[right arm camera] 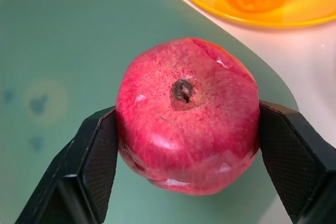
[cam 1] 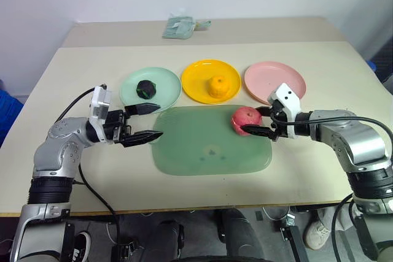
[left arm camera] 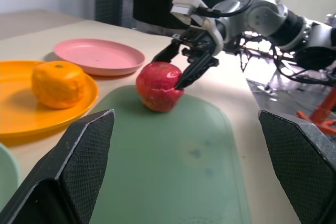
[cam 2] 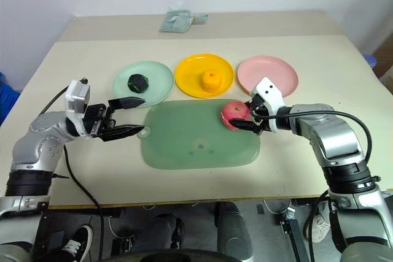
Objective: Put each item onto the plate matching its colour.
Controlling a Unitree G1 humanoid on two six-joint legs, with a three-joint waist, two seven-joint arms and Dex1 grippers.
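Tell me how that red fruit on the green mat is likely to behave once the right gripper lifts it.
The red fruit looks round and glossy, so it may slip or turn between the fingers of the right gripper, which touch only its two sides. It seems firm, holding its shape with no denting. If let go on the smooth green mat, it would probably roll.
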